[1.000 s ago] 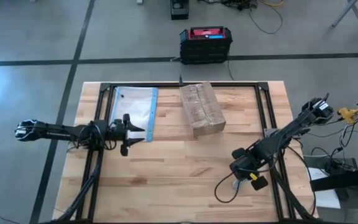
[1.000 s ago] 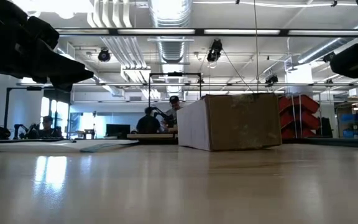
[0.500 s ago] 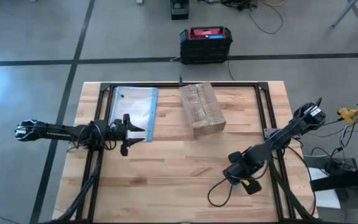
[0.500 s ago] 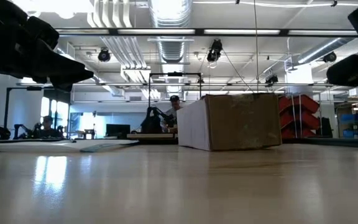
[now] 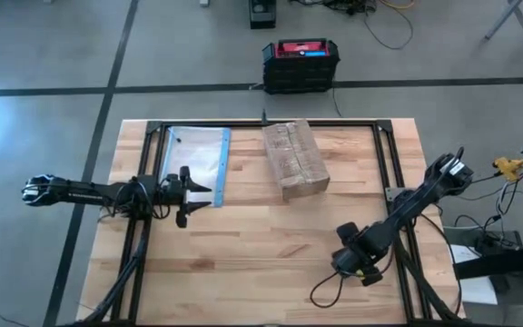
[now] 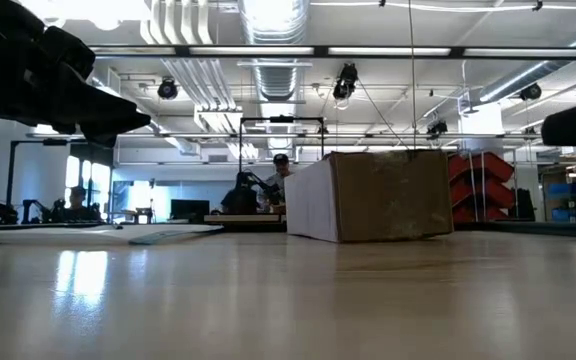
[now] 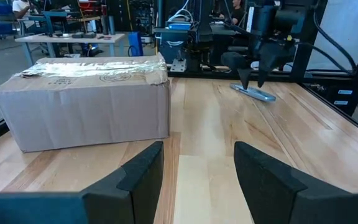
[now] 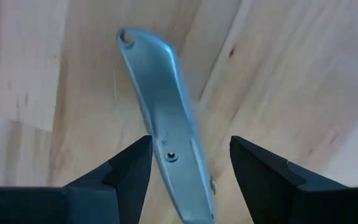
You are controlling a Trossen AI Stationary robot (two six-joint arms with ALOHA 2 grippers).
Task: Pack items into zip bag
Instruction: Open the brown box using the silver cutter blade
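I had the right gripper [image 8: 190,167] spread open over the grey utility knife [image 8: 165,124] on the table's [image 5: 243,245] near-right side, gripping nothing.

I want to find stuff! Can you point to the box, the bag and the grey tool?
box [image 5: 291,156], high view, middle of its taped top.
bag [image 5: 198,156], high view, middle of the clear plastic.
tool [image 8: 163,127], right wrist view, middle of its grey body.

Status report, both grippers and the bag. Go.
Right gripper open, straddling grey knife tool on the table, not gripping. Left gripper open, empty, at zip bag corner. Cardboard box beside bag. Items not visible.
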